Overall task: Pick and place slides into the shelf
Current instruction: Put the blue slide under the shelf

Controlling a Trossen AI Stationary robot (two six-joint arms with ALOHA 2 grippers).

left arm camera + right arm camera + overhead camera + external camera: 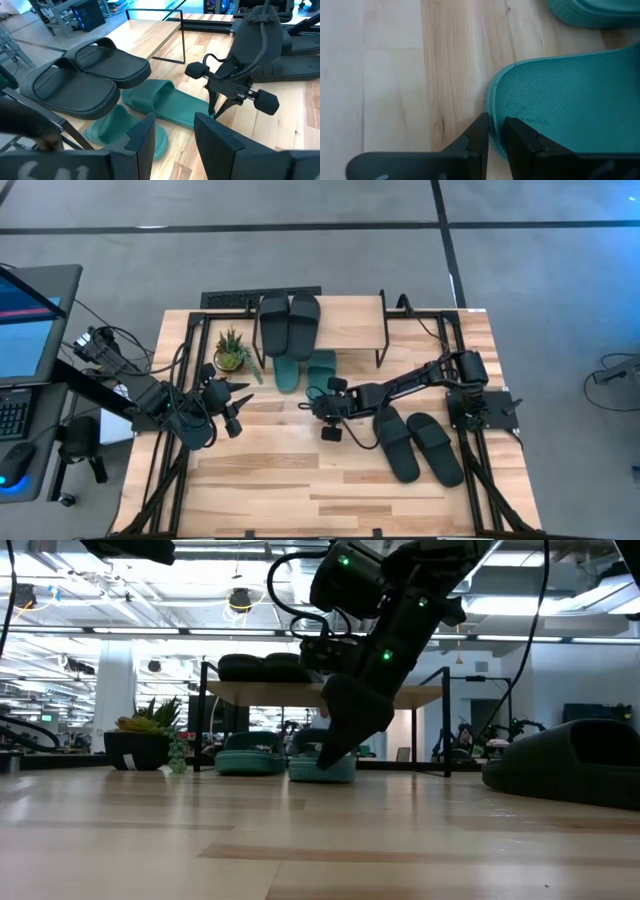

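The shelf [350, 325] stands at the table's far middle, with two black slides [290, 320] side by side on its top board. Two teal slides lie on the table at the shelf's near edge, toes under the board: one on the left [287, 372] and one on the right [322, 370]. My right gripper [318, 402] is shut on the heel of the right teal slide [570, 100]. My left gripper [240, 395] hovers open to the left of them, holding nothing. Two more black slides [415, 445] lie on the table, right of the middle. My right gripper pinches the heel rim [492, 117] of the right teal slide between its two fingers, one finger [522, 142] over the footbed and the other [479, 134] outside the heel. The fingers slant down from the table's right side. The slide [322, 765] lies flat on the table.
A small potted plant [232, 352] stands left of the shelf, close to my left gripper. The shelf's thin black legs [385, 345] flank the teal slides. The nearest strip of the table is bare wood. A monitor and keyboard sit off the table's left edge.
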